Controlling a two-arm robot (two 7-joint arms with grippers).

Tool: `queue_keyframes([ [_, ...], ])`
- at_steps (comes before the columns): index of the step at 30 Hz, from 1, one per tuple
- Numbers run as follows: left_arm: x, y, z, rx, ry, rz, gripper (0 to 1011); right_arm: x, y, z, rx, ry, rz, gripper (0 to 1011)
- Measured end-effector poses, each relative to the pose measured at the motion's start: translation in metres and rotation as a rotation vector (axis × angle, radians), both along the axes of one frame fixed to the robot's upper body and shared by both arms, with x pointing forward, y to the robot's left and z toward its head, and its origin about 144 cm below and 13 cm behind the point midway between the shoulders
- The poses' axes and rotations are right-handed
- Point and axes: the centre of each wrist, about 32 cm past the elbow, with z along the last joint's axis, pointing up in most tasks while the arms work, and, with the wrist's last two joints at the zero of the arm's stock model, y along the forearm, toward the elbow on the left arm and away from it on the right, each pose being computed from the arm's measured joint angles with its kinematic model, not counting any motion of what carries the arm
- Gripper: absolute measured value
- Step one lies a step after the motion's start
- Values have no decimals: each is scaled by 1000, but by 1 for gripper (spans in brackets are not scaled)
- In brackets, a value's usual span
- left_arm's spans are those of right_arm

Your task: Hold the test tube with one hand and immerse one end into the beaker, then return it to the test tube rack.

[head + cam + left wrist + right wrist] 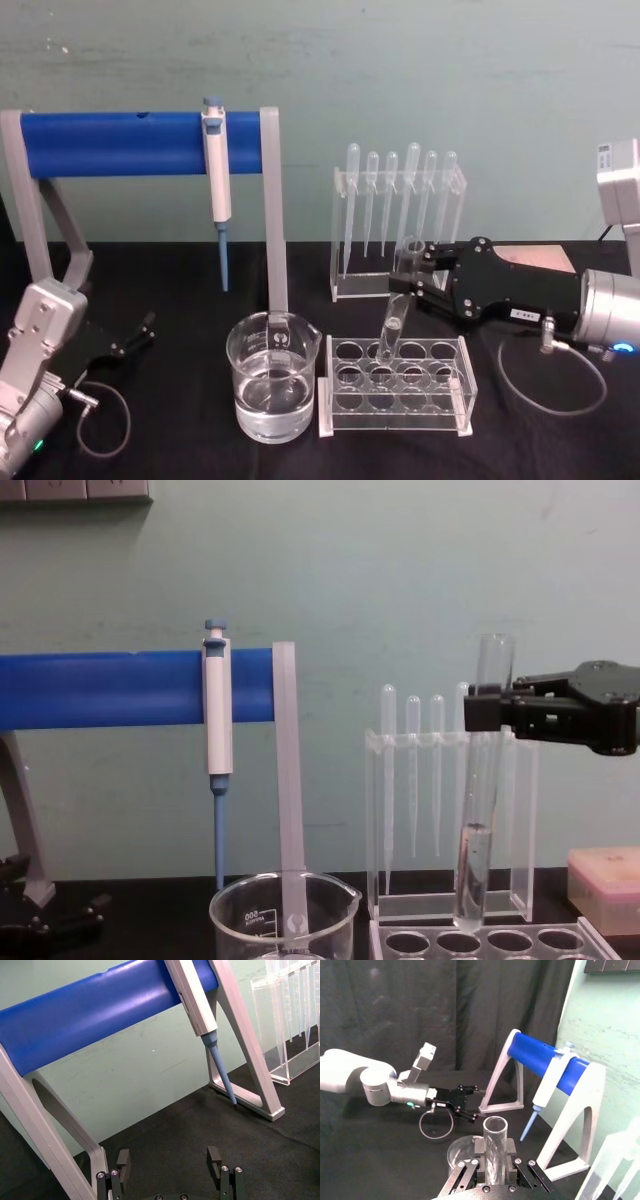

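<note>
The right hand (418,270) is reached in from the right side of the worktop (170,340), its black body held level and its silver wrist trailing toward the edge. Its fingers (484,708) are closed on the test tube (397,310), gripped high up near the open rim. In the chest view the tube is seen standing almost upright, its rim above the fingers and its round lower end just above the clear rack (398,385) with round holes, over one of the back holes; whether it touches the rack cannot be told. The tube is long, clear glass, and a little liquid or a reflection is seen in its lower part.

The beaker (272,375) is seen standing just left of the rack, apart from the tube. It is wide and clear, with a pouring spout, white printed marks and clear liquid filling about its lower half.

The left hand (140,332) is rested low at the left of the worktop, near the foot of the grey stand, with its fingers (123,1160) spread wide and nothing between them.
</note>
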Motion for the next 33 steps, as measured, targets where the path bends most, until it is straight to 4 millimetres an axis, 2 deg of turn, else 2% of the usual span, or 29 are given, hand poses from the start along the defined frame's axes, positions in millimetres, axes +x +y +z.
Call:
queue_keyframes([
  [33,0,0,0,0,0,0,1000,4,-3,-35,5,32,-30,224],
])
